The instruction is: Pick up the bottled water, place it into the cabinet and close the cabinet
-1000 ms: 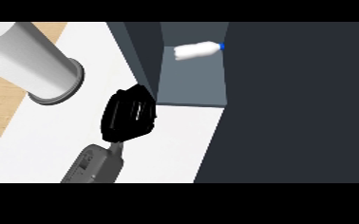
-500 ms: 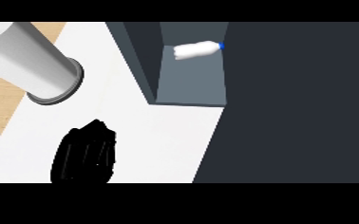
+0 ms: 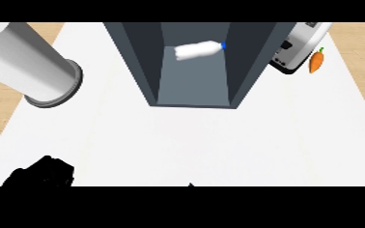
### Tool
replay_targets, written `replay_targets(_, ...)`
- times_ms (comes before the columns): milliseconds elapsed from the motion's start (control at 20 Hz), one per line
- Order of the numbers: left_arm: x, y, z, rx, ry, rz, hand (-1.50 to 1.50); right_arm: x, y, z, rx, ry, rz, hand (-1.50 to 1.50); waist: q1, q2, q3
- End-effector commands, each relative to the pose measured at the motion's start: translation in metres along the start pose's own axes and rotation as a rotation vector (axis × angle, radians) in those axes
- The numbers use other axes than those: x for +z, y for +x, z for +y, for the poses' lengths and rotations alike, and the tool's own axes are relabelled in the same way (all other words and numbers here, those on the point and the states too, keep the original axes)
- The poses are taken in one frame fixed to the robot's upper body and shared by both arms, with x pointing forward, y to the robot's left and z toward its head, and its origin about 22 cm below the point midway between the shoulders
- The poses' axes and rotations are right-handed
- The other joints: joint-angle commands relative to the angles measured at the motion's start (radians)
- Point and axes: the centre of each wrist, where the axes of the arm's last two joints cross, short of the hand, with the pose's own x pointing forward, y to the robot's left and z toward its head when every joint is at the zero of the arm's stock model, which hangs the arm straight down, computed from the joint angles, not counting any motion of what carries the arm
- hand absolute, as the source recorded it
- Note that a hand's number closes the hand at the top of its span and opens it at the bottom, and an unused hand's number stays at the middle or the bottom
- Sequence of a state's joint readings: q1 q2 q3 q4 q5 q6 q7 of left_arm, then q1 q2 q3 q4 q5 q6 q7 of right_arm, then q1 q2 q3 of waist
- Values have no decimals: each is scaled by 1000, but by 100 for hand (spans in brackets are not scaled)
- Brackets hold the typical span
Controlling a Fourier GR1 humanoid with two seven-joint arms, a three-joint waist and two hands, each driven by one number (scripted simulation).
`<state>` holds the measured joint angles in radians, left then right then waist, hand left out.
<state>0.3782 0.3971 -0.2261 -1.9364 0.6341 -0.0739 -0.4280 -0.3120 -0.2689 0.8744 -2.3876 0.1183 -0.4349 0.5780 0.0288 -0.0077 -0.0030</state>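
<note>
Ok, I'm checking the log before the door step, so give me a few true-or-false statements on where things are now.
1. The water bottle lies on its side inside the cabinet. True.
2. The left hand holds the bottle. False: it is low at the view's left edge, far from it.
3. A carrot lies right of the cabinet. True.
4. The grey cylinder stands inside the cabinet. False: it is on the counter, to the cabinet's left.

The dark panel beside the open cabinet has moved away, uncovering a carrot and a white appliance at right. The left hand has dropped further, to the lower left corner
</note>
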Motion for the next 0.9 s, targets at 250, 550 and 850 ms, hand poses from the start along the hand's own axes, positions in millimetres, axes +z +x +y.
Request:
replay_targets(250,38,37,21,0,40,-31,150,-86,21,5,-73,-63,-14,150,-1,7,2)
replay_targets(550,42,59,40,-31,32,-18,150,-127,8,-17,-41,-84,14,150,-10,8,3)
replay_targets(850,62,62,61,-15,30,-32,150,-165,-14,-53,-39,-108,57,150,-7,9,3)
